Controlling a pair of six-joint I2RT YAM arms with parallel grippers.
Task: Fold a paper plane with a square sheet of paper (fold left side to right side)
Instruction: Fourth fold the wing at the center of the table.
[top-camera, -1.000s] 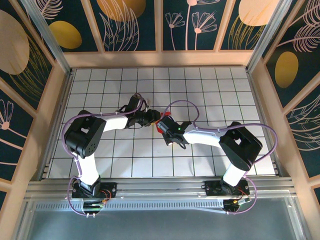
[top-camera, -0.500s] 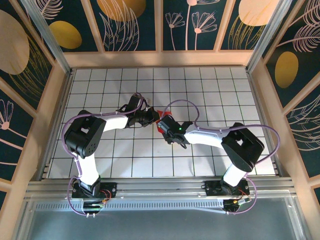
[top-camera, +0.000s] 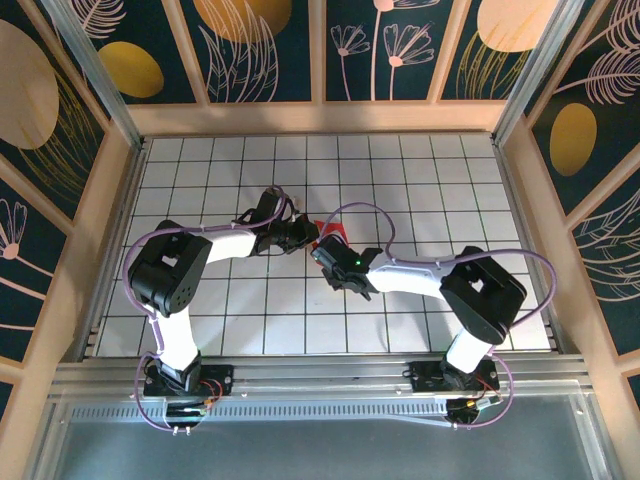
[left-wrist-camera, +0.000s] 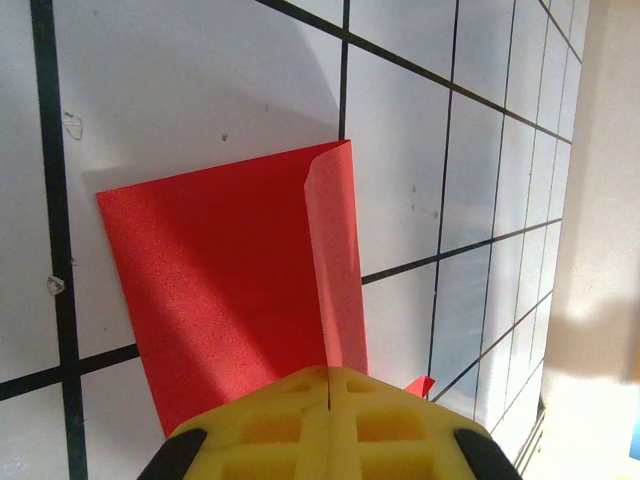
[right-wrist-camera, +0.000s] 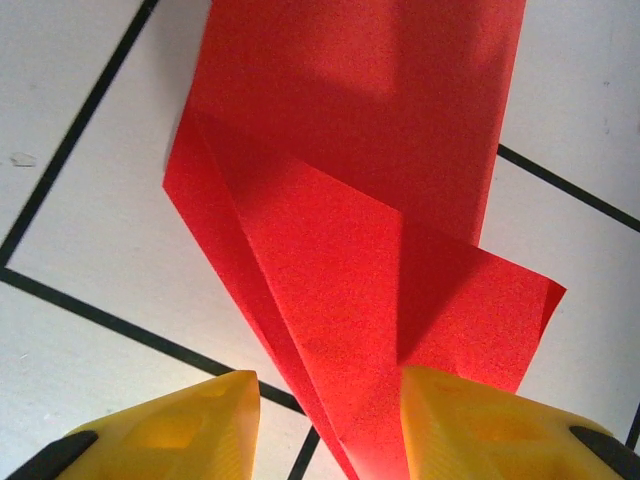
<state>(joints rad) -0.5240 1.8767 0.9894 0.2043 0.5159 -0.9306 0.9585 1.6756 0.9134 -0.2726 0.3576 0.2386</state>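
The hold has just changed hands. The left arm (top-camera: 215, 245) has closed its jaws, and its yellow fingers (left-wrist-camera: 270, 425) now meet with a raised flap of the sheet of paper (left-wrist-camera: 220, 280) pinched between them. The right arm (top-camera: 410, 272) has let go; its jaws stand partly apart, one yellow finger (right-wrist-camera: 165, 430) either side of the paper (right-wrist-camera: 380, 150) and no grip on it. From above, the right wrist has slid a little toward the left arm, so less red (top-camera: 330, 229) shows than a second ago.

This looks like the handover before a fold. With the flap in the left jaws, that edge can likely be carried across to the right side while the right arm clears off or presses the crease. The sheet is already creased; the right wrist view shows layers overlapping along a slanted fold, so this is a middle step and the plane is not yet formed.

The paper lies near the middle of the desk (top-camera: 400, 170), mostly flat, with only the pinched flap standing up.

The desk is white, ruled into square tiles by black lines, with a few small specks. A pale wooden frame (top-camera: 320, 118) surrounds it; the panels behind are dark blue with gold ovals and pink leaf and flower outlines. A metal rail (top-camera: 320, 375) runs along the near edge, where both arm bases are bolted.
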